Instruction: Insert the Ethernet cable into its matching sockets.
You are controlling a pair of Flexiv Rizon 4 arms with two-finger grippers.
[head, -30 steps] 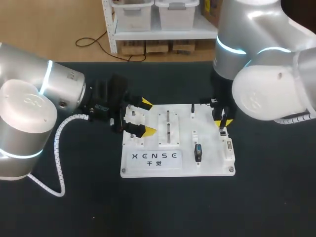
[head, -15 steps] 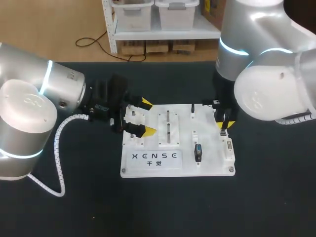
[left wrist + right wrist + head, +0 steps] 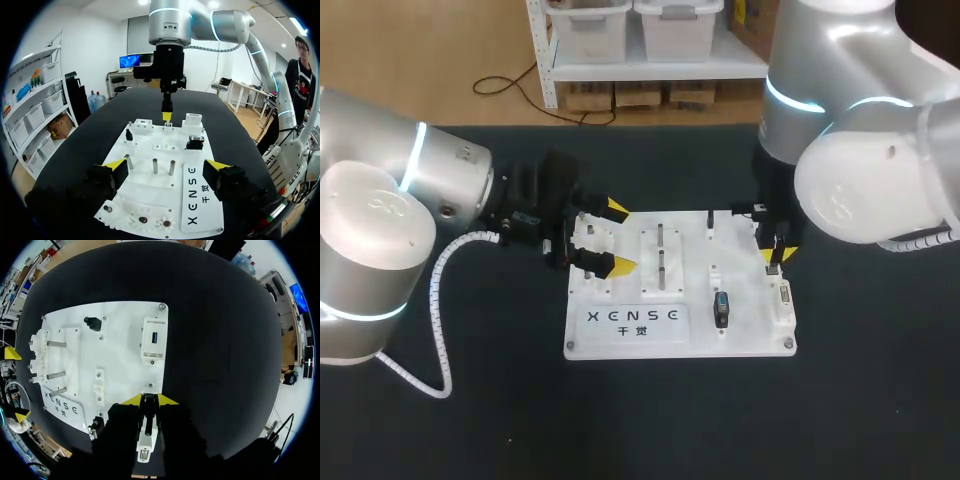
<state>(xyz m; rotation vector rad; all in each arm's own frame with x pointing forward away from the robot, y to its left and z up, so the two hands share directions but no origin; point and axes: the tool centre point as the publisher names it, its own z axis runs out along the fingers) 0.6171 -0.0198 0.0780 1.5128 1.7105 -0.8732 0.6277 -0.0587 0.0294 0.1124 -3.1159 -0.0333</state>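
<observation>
A white practice board [image 3: 620, 340] lies in the middle of the dark table. Above its right rear part hangs my right gripper [image 3: 773, 254], pointing down. In the right wrist view that gripper [image 3: 149, 400] is shut on a small black Ethernet plug [image 3: 148, 412], and a white socket block [image 3: 144, 447] lies right under the fingers. The left wrist view shows the right gripper [image 3: 166, 114] over the board's far edge, between two white blocks. At the board's left edge my left gripper [image 3: 620, 237] stands open, its fingers wide apart [image 3: 166, 167] and holding nothing.
On the board stand upright metal pins [image 3: 661, 255], a black connector with a blue inset [image 3: 721, 308], a white block with a wide connector [image 3: 784, 300] and another white socket block [image 3: 153, 341]. Dark table surface surrounds the board on all sides.
My right gripper has shifted slightly to the right and toward the board's front with the plug in it. The left arm has not moved.
</observation>
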